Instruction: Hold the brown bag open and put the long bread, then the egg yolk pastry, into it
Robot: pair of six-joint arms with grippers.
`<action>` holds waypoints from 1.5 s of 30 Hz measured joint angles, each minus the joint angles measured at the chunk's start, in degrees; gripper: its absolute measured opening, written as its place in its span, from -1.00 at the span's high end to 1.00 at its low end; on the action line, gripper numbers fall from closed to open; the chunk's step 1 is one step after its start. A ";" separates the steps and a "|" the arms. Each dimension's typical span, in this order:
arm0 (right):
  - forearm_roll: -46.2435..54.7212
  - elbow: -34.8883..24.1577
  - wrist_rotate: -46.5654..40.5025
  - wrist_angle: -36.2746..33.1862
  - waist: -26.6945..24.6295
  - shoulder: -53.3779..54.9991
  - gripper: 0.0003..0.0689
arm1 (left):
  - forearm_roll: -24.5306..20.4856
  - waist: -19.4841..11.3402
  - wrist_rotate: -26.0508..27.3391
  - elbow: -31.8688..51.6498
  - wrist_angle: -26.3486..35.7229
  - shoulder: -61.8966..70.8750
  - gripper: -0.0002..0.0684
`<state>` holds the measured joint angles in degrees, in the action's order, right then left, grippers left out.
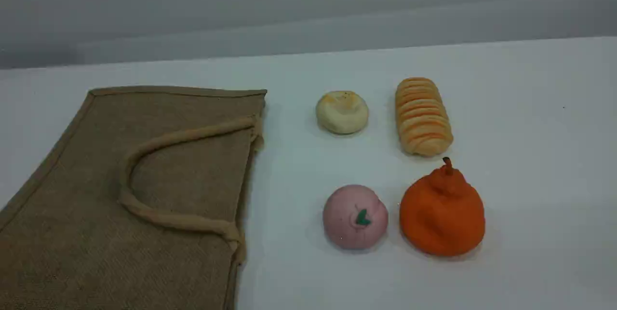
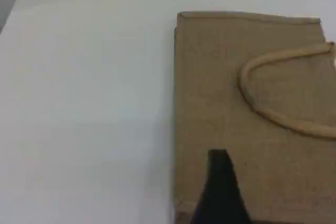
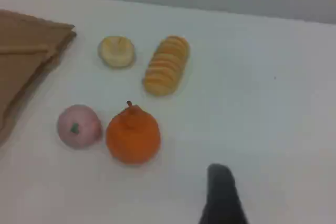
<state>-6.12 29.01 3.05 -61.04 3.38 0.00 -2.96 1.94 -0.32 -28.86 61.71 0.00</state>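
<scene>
The brown bag (image 1: 144,194) lies flat on the table's left side, its mouth edge facing right and its beige handle (image 1: 144,146) resting on top. The long bread (image 1: 423,116) lies at the back right, with the egg yolk pastry (image 1: 342,112) just to its left. Neither arm shows in the scene view. In the left wrist view, one dark fingertip (image 2: 219,182) hovers over the brown bag (image 2: 220,103) near its closed bottom edge, holding nothing. In the right wrist view, one dark fingertip (image 3: 220,192) hangs above bare table, nearer than the long bread (image 3: 165,65) and the egg yolk pastry (image 3: 116,51), holding nothing.
A pink round bun with a green leaf mark (image 1: 355,217) and an orange pear-shaped item with a stem (image 1: 442,211) sit in front of the pastry and the bread. The white table (image 1: 540,155) stretches bare to the right; a grey wall lies behind.
</scene>
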 joint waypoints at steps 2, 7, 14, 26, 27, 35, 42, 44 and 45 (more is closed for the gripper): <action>0.00 0.00 0.00 0.00 0.00 0.00 -0.20 | 0.00 0.00 0.00 0.00 0.00 0.00 -0.39; 0.00 0.00 0.00 0.00 0.00 0.00 -0.20 | 0.00 0.00 0.00 0.00 0.00 0.00 -0.39; 0.00 0.00 0.00 0.00 0.00 0.00 -0.20 | 0.00 0.00 0.00 0.00 0.00 0.00 -0.39; 0.00 0.00 0.00 0.00 0.00 0.00 -0.20 | 0.00 0.00 0.00 0.00 0.00 0.00 -0.39; 0.00 0.00 0.00 0.00 0.00 0.00 -0.20 | 0.00 0.00 0.00 0.00 0.00 0.00 -0.39; 0.00 0.00 0.00 0.00 0.00 0.00 -0.20 | 0.00 0.00 0.32 0.00 0.00 0.00 -0.39; -1.83 0.00 0.00 0.00 0.00 0.00 -0.20 | 0.00 0.00 0.00 0.00 0.00 0.00 -0.39; -1.83 0.00 0.00 0.15 0.00 0.00 -0.20 | 0.00 0.00 0.32 -0.32 -0.31 0.00 -0.39; -1.78 0.05 0.00 0.26 0.00 0.00 -0.20 | 0.00 0.00 0.32 -0.71 -0.83 0.11 -0.39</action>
<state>-7.90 29.06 3.05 -60.78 3.38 0.00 -2.96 1.94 0.00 -29.57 60.88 0.11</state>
